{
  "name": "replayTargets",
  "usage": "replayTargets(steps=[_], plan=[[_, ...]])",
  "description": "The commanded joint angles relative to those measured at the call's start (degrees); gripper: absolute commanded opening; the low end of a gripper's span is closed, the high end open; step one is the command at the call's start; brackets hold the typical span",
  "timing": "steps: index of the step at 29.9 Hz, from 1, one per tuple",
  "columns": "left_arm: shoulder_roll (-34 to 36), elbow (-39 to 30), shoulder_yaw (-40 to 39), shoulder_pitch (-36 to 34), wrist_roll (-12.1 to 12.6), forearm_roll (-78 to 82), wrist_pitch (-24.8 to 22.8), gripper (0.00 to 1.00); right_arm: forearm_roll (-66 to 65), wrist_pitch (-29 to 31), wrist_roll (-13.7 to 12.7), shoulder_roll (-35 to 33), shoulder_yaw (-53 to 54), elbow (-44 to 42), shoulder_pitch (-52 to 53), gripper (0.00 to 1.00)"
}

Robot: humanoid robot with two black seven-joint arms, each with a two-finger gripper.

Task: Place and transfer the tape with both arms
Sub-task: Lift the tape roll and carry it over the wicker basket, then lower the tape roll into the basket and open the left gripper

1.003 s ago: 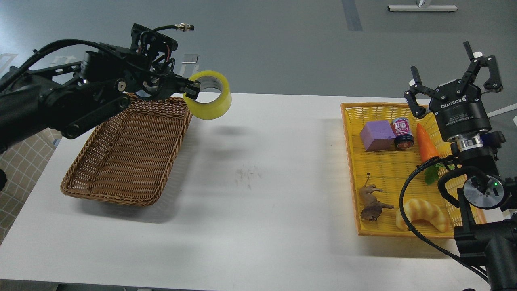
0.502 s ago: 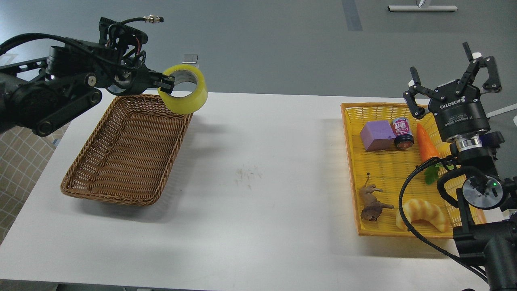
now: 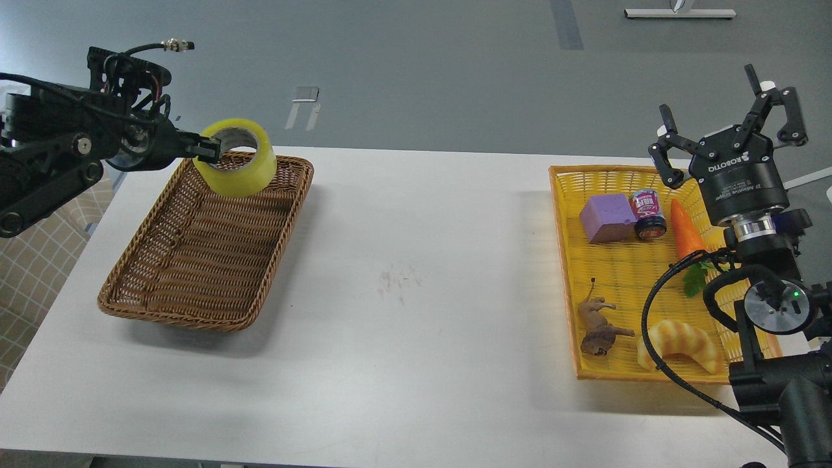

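Observation:
The tape (image 3: pixel 236 165) is a wide yellow translucent roll with a grey-white core. My left gripper (image 3: pixel 207 151) is shut on its left wall and holds it in the air over the far end of the brown wicker basket (image 3: pixel 162 299). My right gripper (image 3: pixel 728 133) is open and empty, fingers spread and pointing up, above the far right corner of the yellow basket (image 3: pixel 564 273).
The yellow basket holds a purple block (image 3: pixel 606 220), a small can (image 3: pixel 648 213), a toy carrot (image 3: pixel 687 234), a toy animal (image 3: pixel 598 325) and a croissant toy (image 3: pixel 682 341). The white table (image 3: pixel 416 292) runs between the two baskets. My right arm's base (image 3: pixel 773 364) stands at the table's front right.
My left arm has carried the tape leftward, from past the brown basket's right rim to above its far end. The right arm has stayed still.

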Motion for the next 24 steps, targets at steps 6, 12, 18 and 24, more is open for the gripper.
replayTargets(steps=[6, 12, 18, 24], plan=[[0.88, 0.27, 0.0, 3.8, -1.09, 0.02, 0.0, 0.0, 0.0, 0.0, -0.01, 0.11, 0.0, 0.16, -0.05, 1.0], [0.79, 0.7, -0.09, 5.65, -1.0, -0.07, 0.0, 0.0, 0.0, 0.0, -0.01, 0.11, -0.09, 0.24, 0.13, 1.0], [-0.09, 0.79, -0.09, 7.76, -0.74, -0.07, 0.0, 0.0, 0.0, 0.0, -0.09, 0.11, -0.09, 0.42, 0.13, 1.0], [0.0, 0.88, 0.0, 9.35, -0.56, 0.11, 0.0, 0.0, 0.0, 0.0, -0.09, 0.02, -0.09, 0.42, 0.13, 1.0]])
